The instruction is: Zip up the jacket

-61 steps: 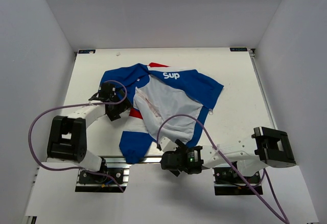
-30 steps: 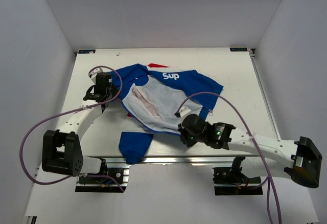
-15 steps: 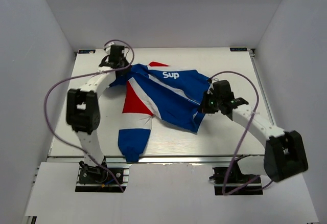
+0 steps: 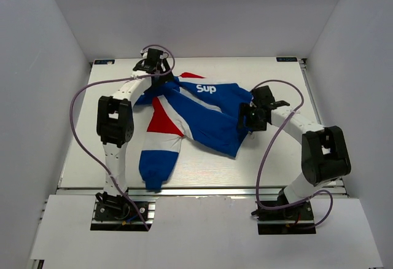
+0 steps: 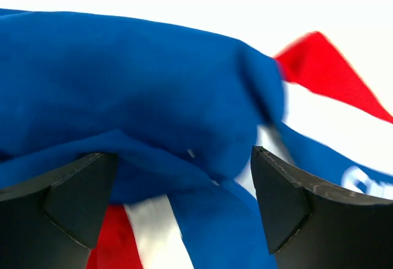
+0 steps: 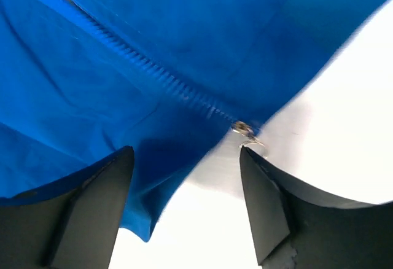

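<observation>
Top external view: jacket lies rumpled on the far middle of the surface, slanting from far-left to near-right. One sleeve trails toward the near edge. It's royal blue w/ red and white diagonal panels and white "Sup" lettering on the chest.

My read on handling: thin, limp cloth, v. light, no stiffness. It'll bunch and slide on the smooth top instead of resisting a pull, so one side has to pin the fabric while the other draws the zip.

Right wrist cam shows a line of zip teeth running diagonally to a small metal pull at the fabric edge. That pull is where I'd take hold, though it's tiny and prob. slippery. Can't tell how far the zip is closed.

Right hand hovers over that near-right edge, fingers spread wide, nothing between them. Left hand is at the far-left end by the collar/hood area. It's spread wide too, w/ blue cloth bulging up between the fingers but not pinched, as far as I see.
</observation>
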Controlling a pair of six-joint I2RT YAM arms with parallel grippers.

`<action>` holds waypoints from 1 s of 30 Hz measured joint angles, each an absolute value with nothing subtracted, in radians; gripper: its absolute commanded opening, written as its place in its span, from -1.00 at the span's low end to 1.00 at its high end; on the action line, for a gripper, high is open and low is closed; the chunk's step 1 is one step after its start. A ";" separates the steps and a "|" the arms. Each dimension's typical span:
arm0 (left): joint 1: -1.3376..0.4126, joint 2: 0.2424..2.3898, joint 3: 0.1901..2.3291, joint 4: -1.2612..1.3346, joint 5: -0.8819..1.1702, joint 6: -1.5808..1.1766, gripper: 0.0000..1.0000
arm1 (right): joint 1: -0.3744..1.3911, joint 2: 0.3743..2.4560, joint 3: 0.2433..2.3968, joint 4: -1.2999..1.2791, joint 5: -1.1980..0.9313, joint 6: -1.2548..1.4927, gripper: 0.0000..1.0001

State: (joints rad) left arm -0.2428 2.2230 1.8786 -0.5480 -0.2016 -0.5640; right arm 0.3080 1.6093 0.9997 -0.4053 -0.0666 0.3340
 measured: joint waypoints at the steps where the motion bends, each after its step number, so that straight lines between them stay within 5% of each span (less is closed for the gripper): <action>1: -0.256 2.200 1.878 -0.555 -0.212 -0.553 0.96 | 0.308 1.597 1.011 -0.420 -0.043 0.331 0.60; 2: -0.271 2.176 1.878 -0.566 -0.224 -0.547 0.96 | 0.308 1.583 1.023 -0.430 -0.025 0.328 0.78; 11: -0.458 1.774 1.473 -0.524 -0.171 -0.583 0.96 | 0.307 1.592 1.245 -0.445 0.028 0.252 0.79; 22: -0.479 1.822 1.179 -0.565 -0.155 -0.694 0.96 | 0.292 2.030 1.518 -0.435 0.026 0.200 0.78; 30: -0.452 1.873 1.217 -0.559 -0.230 -0.692 0.96 | 0.289 1.948 1.310 -0.327 -0.022 0.243 0.79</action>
